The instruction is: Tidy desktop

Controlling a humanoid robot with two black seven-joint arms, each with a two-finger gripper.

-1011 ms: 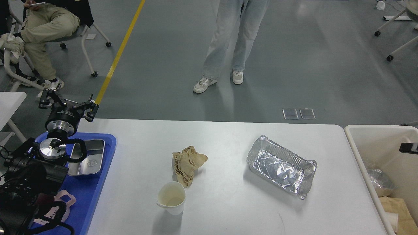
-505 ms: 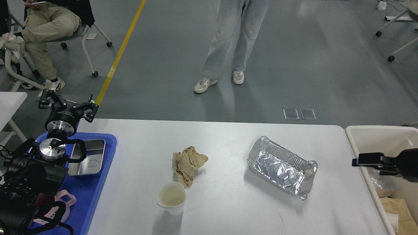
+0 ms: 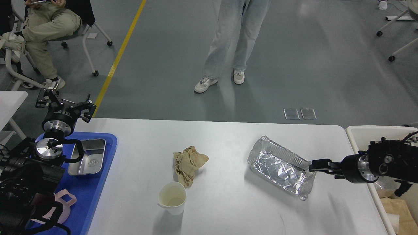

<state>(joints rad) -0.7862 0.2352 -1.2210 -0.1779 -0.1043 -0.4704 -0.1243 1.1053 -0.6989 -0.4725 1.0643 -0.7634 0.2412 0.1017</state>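
The left arm hides part of the blue tray (image 3: 98, 182), which is cut off at the bottom left edge. The left claw (image 3: 63, 106) sits at about 9 o'clock, raised above the far corner of the tray, and its two fingers are spread apart with nothing between them. A shiny metal dish (image 3: 89, 158) lies in the tray, partly behind the arm. It has a small mark on its bottom, too small to read. A pink thing (image 3: 63, 200) lies in the tray too, half hidden.

The bench (image 3: 225, 212) is big, white and smooth with round corners. It fills the lower middle, from the tray to the bin. On it, near 6 o'clock, a crumpled brown paper (image 3: 188, 164) touches a white paper cup (image 3: 172, 197) that stands upright just below it. At about 4 o'clock lies a crinkled foil pan (image 3: 277, 168).

The right claw (image 3: 315, 165) comes in from 3 o'clock and its tip is at the near right rim of the foil pan. It looks dark and thin, so I cannot tell if it is pinched or loose. The cream bin (image 3: 359, 133) at the far right is cut off, and the arm hides part of it.
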